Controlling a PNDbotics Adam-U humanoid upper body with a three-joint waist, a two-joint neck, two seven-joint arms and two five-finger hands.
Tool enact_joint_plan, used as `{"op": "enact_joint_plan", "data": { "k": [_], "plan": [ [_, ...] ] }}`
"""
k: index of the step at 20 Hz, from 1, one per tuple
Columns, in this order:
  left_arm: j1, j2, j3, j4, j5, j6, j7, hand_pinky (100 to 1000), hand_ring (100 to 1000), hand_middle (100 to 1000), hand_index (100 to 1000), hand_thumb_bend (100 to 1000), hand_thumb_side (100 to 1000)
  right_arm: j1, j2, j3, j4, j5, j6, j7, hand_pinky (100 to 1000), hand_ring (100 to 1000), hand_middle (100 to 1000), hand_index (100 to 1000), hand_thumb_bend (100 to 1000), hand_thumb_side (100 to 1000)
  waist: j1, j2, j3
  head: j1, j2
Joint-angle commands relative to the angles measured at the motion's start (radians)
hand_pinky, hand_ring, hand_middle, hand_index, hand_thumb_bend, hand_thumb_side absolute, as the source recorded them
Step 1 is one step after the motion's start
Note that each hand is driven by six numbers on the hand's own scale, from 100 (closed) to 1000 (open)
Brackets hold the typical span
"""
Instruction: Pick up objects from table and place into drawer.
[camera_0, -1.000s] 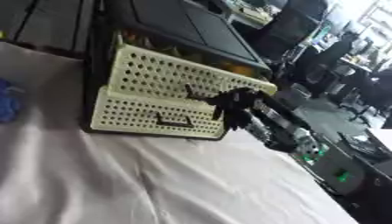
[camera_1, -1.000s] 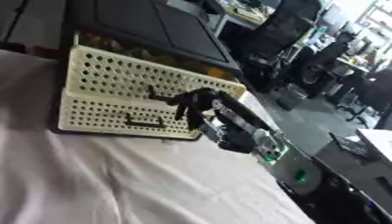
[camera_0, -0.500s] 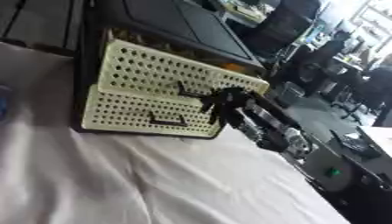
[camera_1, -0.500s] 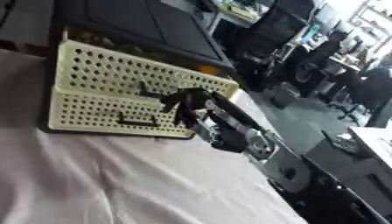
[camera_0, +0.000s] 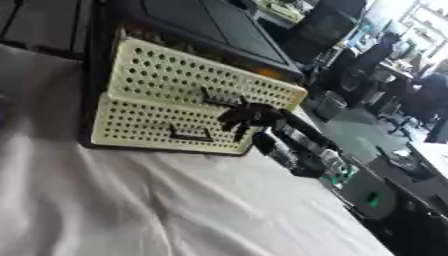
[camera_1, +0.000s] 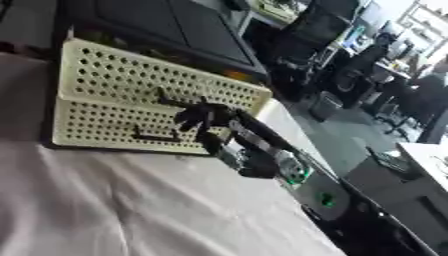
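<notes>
Your target, the cream perforated drawer unit (camera_0: 166, 107), stands on the white-clothed bench (camera_0: 131, 200) with two drawer fronts stacked one above the other, each carrying a dark handle. The upper front looks pulled partly open, out past the lower one, though blur keeps you from being sure. Your right hand (camera_0: 245, 116) is up against the face of the unit, at the seam between the two fronts and at the right end of the upper drawer handle (camera_0: 223, 98). Its fingers are curled in a dark cluster there, but you cannot tell from either eye view whether they are hooked on that handle, closed on something small, or merely bunched against the plastic. The lower drawer handle (camera_1: 156, 136) sits below and to the left of the hand, apart from it. Your right forearm (camera_1: 262, 150) runs back from the hand toward the lower right, black with silver parts and green lights along it, passing just above the cloth. Behind the hand and above the drawers lies the unit's own flat black top. To the right of your arm the bench edge drops away to a floor with dark office chairs (camera_0: 411, 95) further off. At the far left, well apart from the hand, a faint bluish shape shows at the edge of the left eye view.
</notes>
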Motion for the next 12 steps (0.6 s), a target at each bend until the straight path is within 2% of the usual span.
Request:
{"op": "enact_joint_plan", "data": {
  "k": [1,8,10,11,12],
  "plan": [
    [0.005,-0.012,-0.008,0.018,-0.008,0.000,-0.004,454,547,595,967,148,1000,-0.002,-0.031,-0.018,-0.001,-0.025,-0.015,0.000,585,760,857,941,100,1000,0.000,-0.016,-0.008,-0.008,-0.015],
    [0.002,-0.012,-0.009,0.018,-0.005,0.002,-0.009,456,547,595,967,149,1000,0.004,-0.034,-0.021,-0.003,-0.046,-0.029,-0.004,583,773,917,970,100,1000,0.000,-0.020,-0.007,-0.017,-0.013],
    [0.001,-0.013,-0.008,0.018,-0.004,0.001,-0.010,456,547,595,967,149,1000,0.011,-0.030,-0.021,-0.004,-0.040,-0.029,0.001,613,810,918,960,100,1000,0.000,-0.021,-0.006,-0.017,-0.017],
    [0.001,-0.013,-0.008,0.018,-0.003,0.002,-0.010,456,546,593,965,149,1000,0.015,-0.028,-0.021,-0.005,-0.037,-0.029,0.004,678,843,906,950,100,1000,0.000,-0.020,-0.006,-0.017,-0.018],
    [0.002,-0.014,-0.007,0.018,-0.004,0.002,-0.011,455,545,593,965,149,1000,0.018,-0.024,-0.020,-0.007,-0.035,-0.031,0.005,703,849,900,946,100,1000,0.000,-0.019,-0.006,-0.016,-0.019]
  ]
}}
